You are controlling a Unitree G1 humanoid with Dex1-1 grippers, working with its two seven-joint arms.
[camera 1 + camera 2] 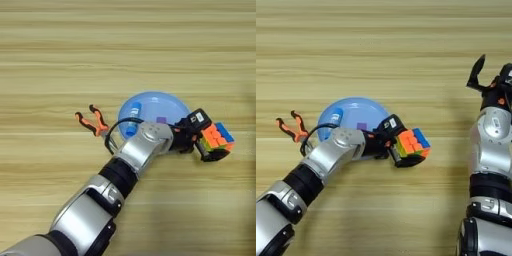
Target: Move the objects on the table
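**Left arm has the cube, right arm idle at table edge**

Wood-grain table fills both views, plank lines running across.

Left to right:
- Orange-and-black pliers lie on the table just left of the plate, handles spread.
- Blue plate sits near the middle. Blue tube with a white band lies on its left part, purple block near the plate's centre. Left forearm covers the plate's near rim.
- Left arm reaches across from bottom left, over the plate. Left gripper is clamped on the puzzle cube, just right of the plate. Cube is tilted, orange and blue faces up. Can't tell if it touches the table.
- Right arm is at the right edge, right eye view only, well apart from the plate. Right gripper points away from the robot, holding nothing; one black finger sticks up, the other is hard to make out, so can't tell the gap.
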